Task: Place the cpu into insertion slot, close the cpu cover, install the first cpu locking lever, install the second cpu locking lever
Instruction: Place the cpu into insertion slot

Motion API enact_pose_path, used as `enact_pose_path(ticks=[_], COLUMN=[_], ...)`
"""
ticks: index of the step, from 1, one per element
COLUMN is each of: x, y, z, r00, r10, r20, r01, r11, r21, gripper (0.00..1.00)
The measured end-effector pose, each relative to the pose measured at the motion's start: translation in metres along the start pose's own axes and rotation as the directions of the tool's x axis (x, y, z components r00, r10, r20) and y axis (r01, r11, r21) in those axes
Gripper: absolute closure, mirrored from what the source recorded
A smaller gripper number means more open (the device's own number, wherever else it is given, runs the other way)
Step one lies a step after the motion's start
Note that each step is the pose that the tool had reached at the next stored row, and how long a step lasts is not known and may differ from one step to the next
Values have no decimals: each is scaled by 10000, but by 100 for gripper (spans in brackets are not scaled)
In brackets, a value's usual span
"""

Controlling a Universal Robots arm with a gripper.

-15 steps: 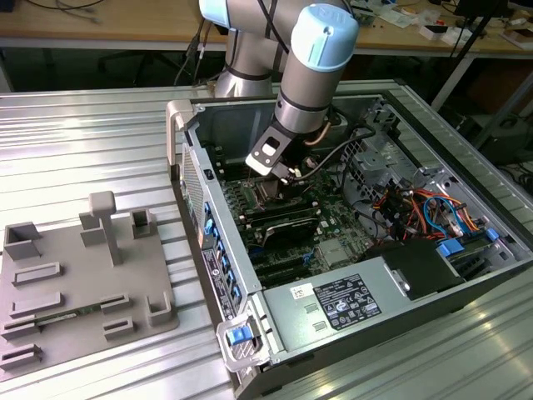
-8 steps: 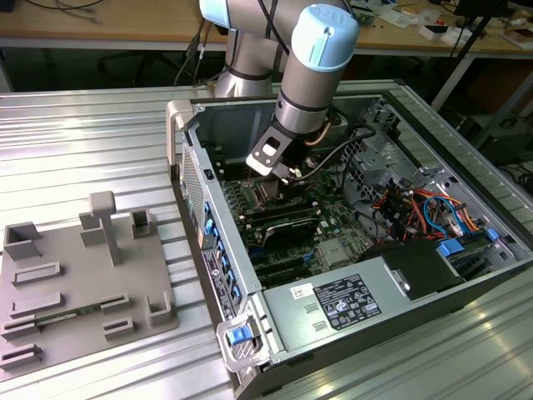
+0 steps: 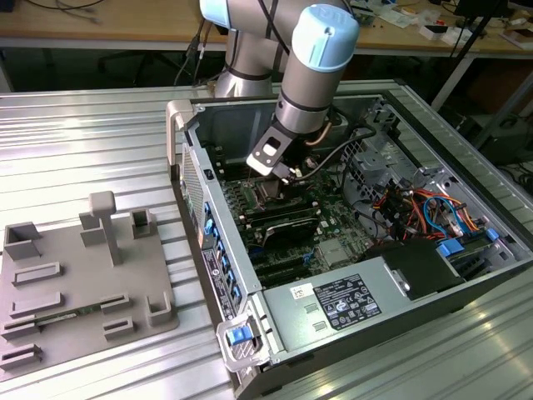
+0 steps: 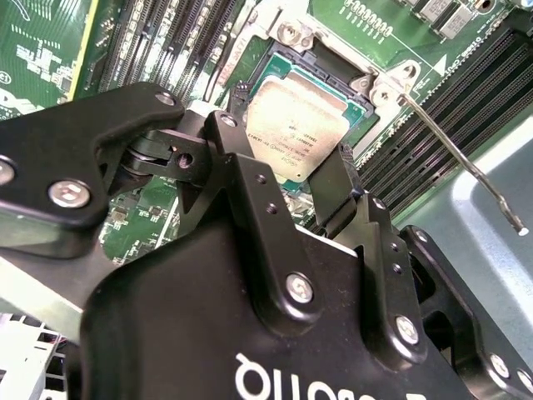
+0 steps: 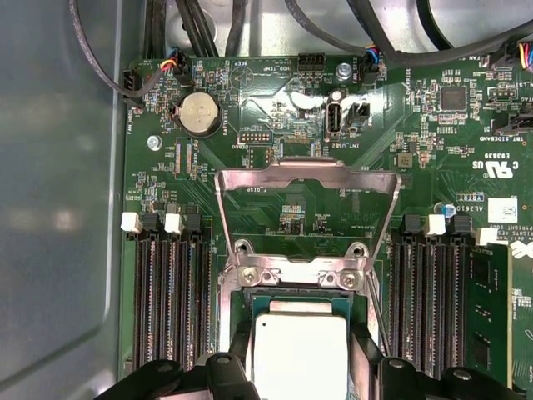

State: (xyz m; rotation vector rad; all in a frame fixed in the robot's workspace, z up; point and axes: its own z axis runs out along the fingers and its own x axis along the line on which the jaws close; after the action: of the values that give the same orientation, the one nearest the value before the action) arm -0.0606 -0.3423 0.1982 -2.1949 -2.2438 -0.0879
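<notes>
the small flat square chip with the dull silver-grey metal top, the cpu [image 4: 296, 125], looks clean and level, with faint print across its middle. it lies right over the small square black insertion slot [image 4: 287, 60], and the socket's dark edge shows as a thin border around it. i can't tell whether it is fully seated or just above the contacts.

the black claw, the gripper [image 4: 283, 142], is clamped on the cpu. one black finger [image 4: 236, 146] presses against one edge, and the other is tight against the opposite edge.

just beyond the slot, in the first wrist view, the shiny silver metal frame with the big square window, the cpu cover [image 5: 304, 177], stands tipped up on its hinge. green circuit board [image 5: 275, 108] shows through the window. a thin metal lever rod [image 4: 458, 158] angles away from one corner of the socket, raised off the board. long black memory slots [image 5: 171, 292] run along both sides.

in the exterior view the pale blue and grey robot arm [image 3: 308, 75] reaches down into the open computer case [image 3: 250, 350]. a grey moulded tray [image 3: 83, 283] lies on the ribbed metal table at the exterior view's left, well apart.
</notes>
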Motion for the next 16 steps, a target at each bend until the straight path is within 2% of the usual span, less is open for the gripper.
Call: enact_pose_path(ticks=[6, 11, 14, 16], x=[0, 1, 6, 12], y=[4, -26, -22, -22], z=[1, -1, 0, 0], r00=[10000, 10000, 9994, 9994], r10=[31, 61, 352, 356], r20=[0, 1, 15, 17], r01=[-31, -61, -352, -356], r11=[10000, 10000, 9994, 9994], r21=[-3, -3, -13, -13], gripper=[45, 45, 45, 45])
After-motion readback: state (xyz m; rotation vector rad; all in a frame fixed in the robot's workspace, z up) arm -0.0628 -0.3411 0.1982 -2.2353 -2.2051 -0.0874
